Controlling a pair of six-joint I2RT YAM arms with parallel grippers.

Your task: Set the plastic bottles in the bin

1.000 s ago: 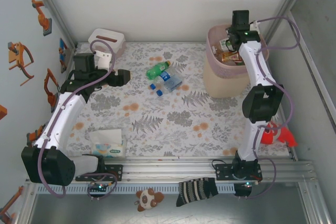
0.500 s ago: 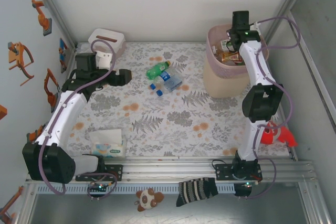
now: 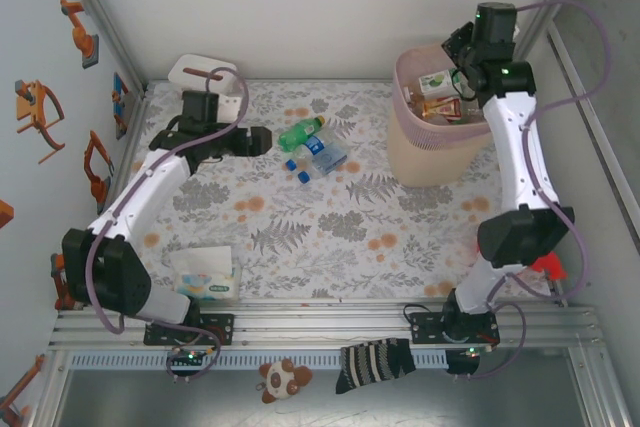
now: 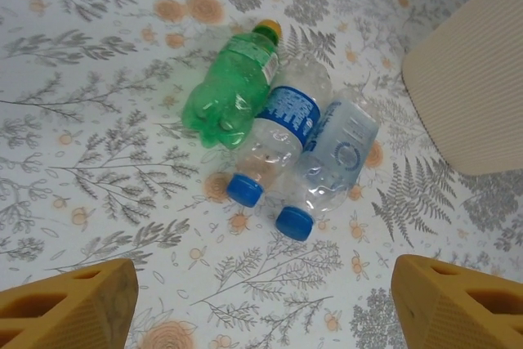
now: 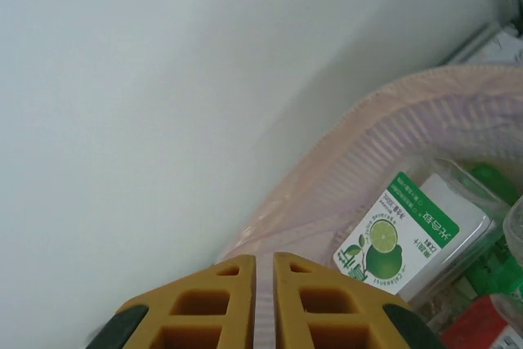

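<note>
Near edge: a soft tissue pack [image 3: 205, 277] is lying just ahead of the left arm's base, well apart from the work and no part of the job.
Left arm: it is stretching forward and inward from its base, elbow bent, forearm running toward the middle of the table [image 3: 330, 227], wrist looking down on the bottle group.
Left gripper [image 4: 261, 279]: it is hovering short of the bottles, its yellow fingers [image 4: 73, 308] standing wide apart with nothing between them, probably to span a bottle's body.
Plastic bottles: three are lying on their sides mid-table, touching one another. They are a green bottle [image 4: 233, 87], a blue-labelled bottle [image 4: 278, 140] and a clear bottle [image 4: 331, 161], the two blue caps pointing toward the gripper.
Bin [image 3: 430, 162]: it is standing to the right of the trio, near but apart, pink liner folded over its rim, holding bottles and a lime-printed pack [image 5: 400, 234].
Right arm: it is rising steeply from its base and bending over the bin.
Right gripper [image 5: 263, 267]: it is hanging above the bin's far side, fingers pressed almost together on nothing visible, seemingly keeping clear of the left arm's reach.
Far corner: a white tissue box [image 3: 203, 72] is sitting against the back wall.
</note>
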